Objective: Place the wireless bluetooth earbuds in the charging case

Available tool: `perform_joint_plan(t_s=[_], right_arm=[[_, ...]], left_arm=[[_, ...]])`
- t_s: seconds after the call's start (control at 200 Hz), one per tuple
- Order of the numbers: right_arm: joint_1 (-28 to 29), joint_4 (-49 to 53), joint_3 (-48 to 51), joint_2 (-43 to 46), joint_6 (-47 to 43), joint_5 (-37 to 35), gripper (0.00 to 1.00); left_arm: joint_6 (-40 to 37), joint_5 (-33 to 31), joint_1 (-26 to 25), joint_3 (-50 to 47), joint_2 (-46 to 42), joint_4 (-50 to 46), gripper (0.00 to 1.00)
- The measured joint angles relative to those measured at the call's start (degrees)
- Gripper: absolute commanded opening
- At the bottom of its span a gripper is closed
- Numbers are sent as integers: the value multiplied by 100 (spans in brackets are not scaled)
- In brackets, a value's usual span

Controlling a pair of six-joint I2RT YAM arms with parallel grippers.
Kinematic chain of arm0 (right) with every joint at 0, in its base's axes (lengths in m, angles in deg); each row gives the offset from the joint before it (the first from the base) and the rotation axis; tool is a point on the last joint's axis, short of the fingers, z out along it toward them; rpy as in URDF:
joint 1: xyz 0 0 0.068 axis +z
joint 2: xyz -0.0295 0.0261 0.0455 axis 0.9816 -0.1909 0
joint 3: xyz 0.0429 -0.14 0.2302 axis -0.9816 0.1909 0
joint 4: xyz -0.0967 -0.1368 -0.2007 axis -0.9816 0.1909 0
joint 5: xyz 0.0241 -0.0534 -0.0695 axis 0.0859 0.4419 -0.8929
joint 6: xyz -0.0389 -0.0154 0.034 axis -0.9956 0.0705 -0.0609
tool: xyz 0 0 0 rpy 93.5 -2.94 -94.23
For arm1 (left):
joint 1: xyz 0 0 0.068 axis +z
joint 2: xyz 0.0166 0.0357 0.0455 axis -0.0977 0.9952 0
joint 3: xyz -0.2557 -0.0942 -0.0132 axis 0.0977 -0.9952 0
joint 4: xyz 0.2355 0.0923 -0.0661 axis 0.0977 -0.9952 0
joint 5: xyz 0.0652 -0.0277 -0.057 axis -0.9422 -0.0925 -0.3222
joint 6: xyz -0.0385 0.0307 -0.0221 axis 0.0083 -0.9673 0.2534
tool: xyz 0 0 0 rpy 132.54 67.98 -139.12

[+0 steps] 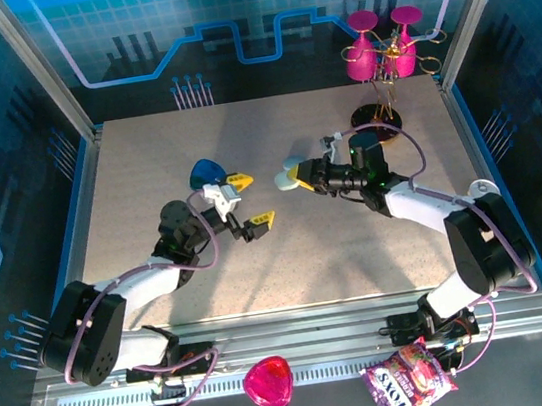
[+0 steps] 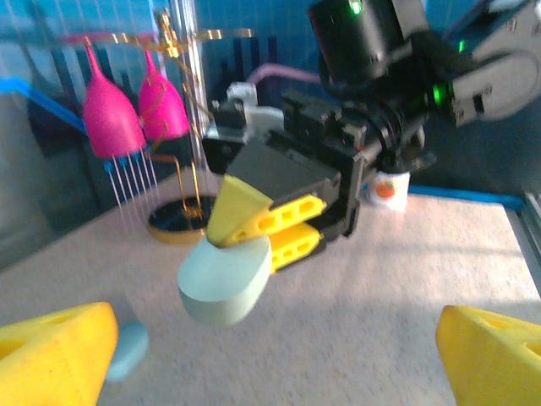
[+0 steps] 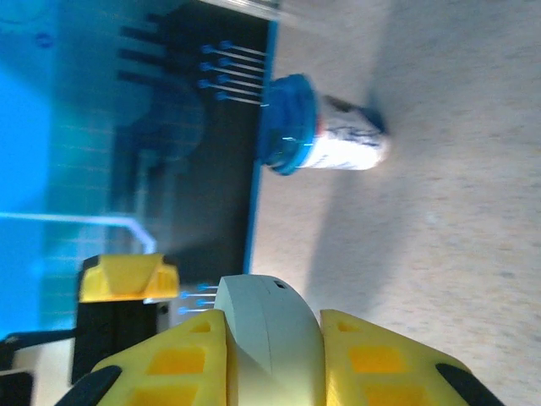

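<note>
Right end effector [image 1: 293,174] pinches the pale charging case [image 2: 224,283] mid-frame, raised off the table [image 1: 144,160] (lid apparently shut). The left end effector [image 1: 249,201] gapes wide and empty, with one pale-blue piece [image 2: 128,350] lying lower left beside it. Insertion looks unstarted.

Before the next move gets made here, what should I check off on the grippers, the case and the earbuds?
1. Right gripper shut on the pale case: ok, the case sits between both yellow fingers.
2. Left gripper open and empty: ok.
3. Grippers apart, not touching: ok.
4. Case lid open for insertion: cannot tell.
5. Earbud located for pickup: cannot tell; the pale-blue piece on the table by the left gripper is too blurred to identify.
</note>
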Motion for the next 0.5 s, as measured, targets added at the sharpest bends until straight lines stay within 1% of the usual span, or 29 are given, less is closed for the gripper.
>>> perform_joint_plan(t_s=[0.19, 0.375, 0.5], right_arm=[[0, 811, -216, -407, -815, -656, 13], [0, 1263, -289, -1001, -1325, -1126, 13], [0, 1449, -317, -1202, -1561, -1362, 14]], left_arm=[[-240, -214, -96, 15, 0, -1147, 99], [-529, -385, -98, 251, 42, -2144, 99], [-739, -459, -98, 525, 125, -2680, 99]])
